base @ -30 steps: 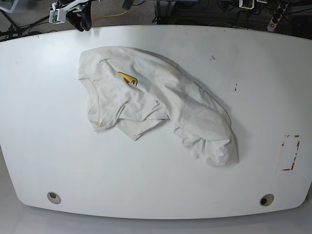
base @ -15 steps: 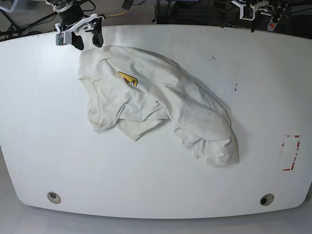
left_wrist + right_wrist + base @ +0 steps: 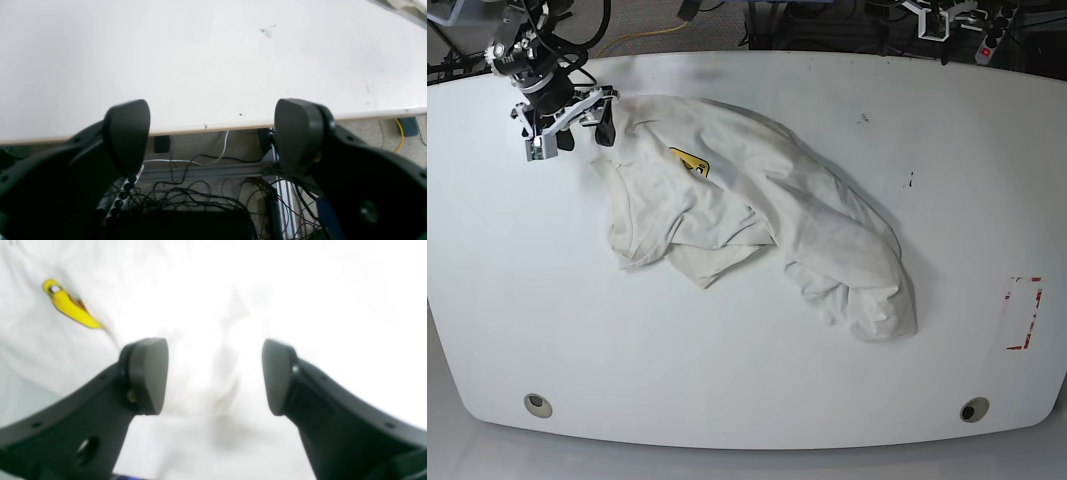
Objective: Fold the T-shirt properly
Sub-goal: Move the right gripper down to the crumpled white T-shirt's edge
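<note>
Right gripper (image 3: 583, 133): jaws spread wide apart, nothing between them. In the base view it hangs over the far left part of the white table (image 3: 757, 390), at the upper left edge of the T-shirt (image 3: 757, 215); whether the fingertips touch the cloth cannot be told. In its wrist view, which is blurred, pale fabric fills the ground ahead of and between the two dark fingers (image 3: 146, 373), and the yellow graphic (image 3: 68, 305) lies ahead and to the left of the left-hand finger.

The T-shirt lies crumpled, not flat, running from beside this gripper diagonally across the table's middle toward the near right. Part of the yellow graphic (image 3: 689, 161) shows between folds, just to the side of the gripper.

Left gripper (image 3: 211, 133): jaws wide apart, empty. It sits at the far edge of the table, fingertips over the rim, with cables (image 3: 186, 193) on the floor under it. A corner of cloth shows at that view's top right, well apart from the gripper.

Red tape marks (image 3: 1024, 313) sit near the table's right edge.
</note>
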Motion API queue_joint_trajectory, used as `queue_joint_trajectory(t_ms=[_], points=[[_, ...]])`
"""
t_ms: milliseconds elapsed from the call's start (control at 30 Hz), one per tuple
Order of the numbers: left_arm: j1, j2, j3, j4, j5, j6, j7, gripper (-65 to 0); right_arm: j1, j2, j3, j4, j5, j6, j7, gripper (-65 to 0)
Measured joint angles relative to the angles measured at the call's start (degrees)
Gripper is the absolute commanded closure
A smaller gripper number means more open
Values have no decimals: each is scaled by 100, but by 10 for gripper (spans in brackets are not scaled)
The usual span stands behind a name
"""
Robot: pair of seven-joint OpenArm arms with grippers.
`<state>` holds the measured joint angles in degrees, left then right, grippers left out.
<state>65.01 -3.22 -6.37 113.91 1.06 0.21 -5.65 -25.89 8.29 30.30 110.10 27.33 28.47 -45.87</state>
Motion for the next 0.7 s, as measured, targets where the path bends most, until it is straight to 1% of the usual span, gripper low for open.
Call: queue_joint_trajectory(t_ms=[67, 167, 333, 400, 533, 633, 700], points=[[-22, -2, 0, -4, 0, 0, 4, -543, 223, -4, 31, -2, -7, 9, -201, -425], [-68, 0, 0, -7, 0, 2, 0, -543, 522, -4, 39, 0, -2, 271, -391, -425], [-72, -2, -2, -9, 0, 0, 4, -543, 1062, 11, 15, -188, -15, 264, -782, -425], [-72, -4, 0, -9, 0, 2, 0, -543, 1379, 70, -17, -435, -7, 275, -981, -425], [-70, 4, -2, -9, 0, 2, 2, -543, 1998, 155, -15, -938, -59, 245, -1161, -428], [-72, 0, 0, -7, 0, 2, -2, -543, 2417, 168, -4, -1355, -24, 267, -1209, -490], [-72, -4, 9, -9, 0, 0, 7, -543, 2651, 166, -2, -1600, -20, 267, -1263, -568]])
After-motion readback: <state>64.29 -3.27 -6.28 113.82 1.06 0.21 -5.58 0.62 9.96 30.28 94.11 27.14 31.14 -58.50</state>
